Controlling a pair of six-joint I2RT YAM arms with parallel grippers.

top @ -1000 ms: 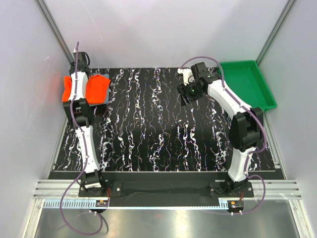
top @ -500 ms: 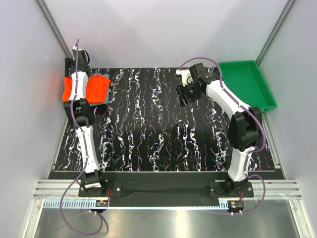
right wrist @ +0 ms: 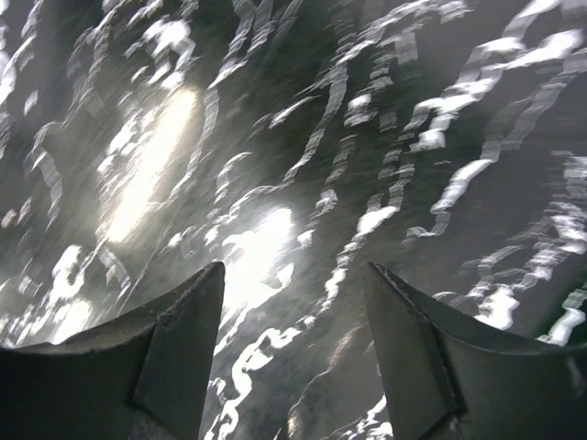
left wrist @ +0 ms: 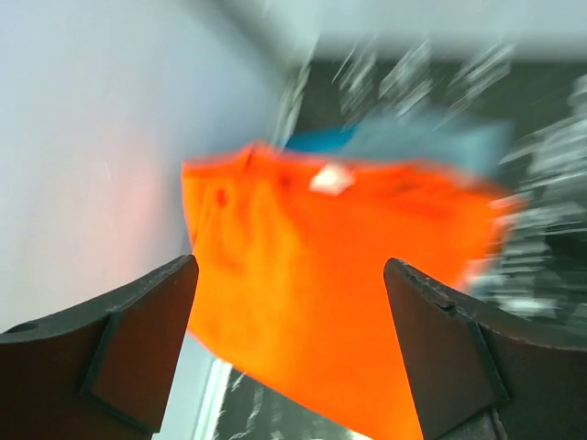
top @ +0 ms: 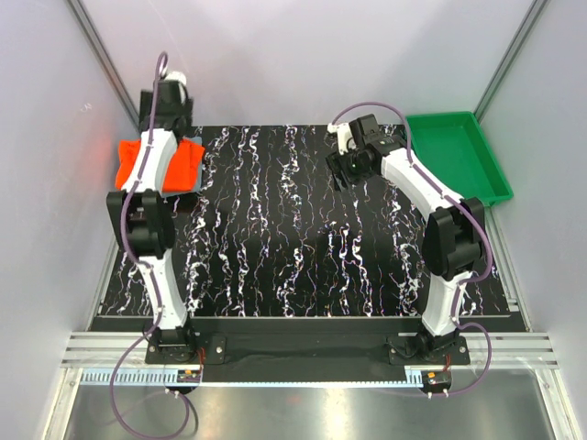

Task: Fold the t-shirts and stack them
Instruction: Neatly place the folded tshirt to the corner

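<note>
The folded orange-red t-shirt (top: 186, 161) (left wrist: 321, 275) lies at the table's back left corner, on top of the grey-blue t-shirt (left wrist: 431, 145), of which only a strip shows along its right edge. My left gripper (top: 165, 115) (left wrist: 292, 266) hovers above the orange shirt, open, with nothing between its fingers. The left arm hides the middle of that shirt in the top view. My right gripper (top: 339, 170) (right wrist: 295, 268) hangs open and empty over bare tabletop at the back, right of centre.
A green plastic tray (top: 477, 174) stands off the table's back right corner. The black marbled tabletop (top: 293, 247) spreads between the arms. Grey walls close in on both sides; the left wall (left wrist: 83, 165) is close beside the shirts.
My left gripper has opened, let go of the orange shirt and risen toward the back. The right gripper has stayed almost still.
</note>
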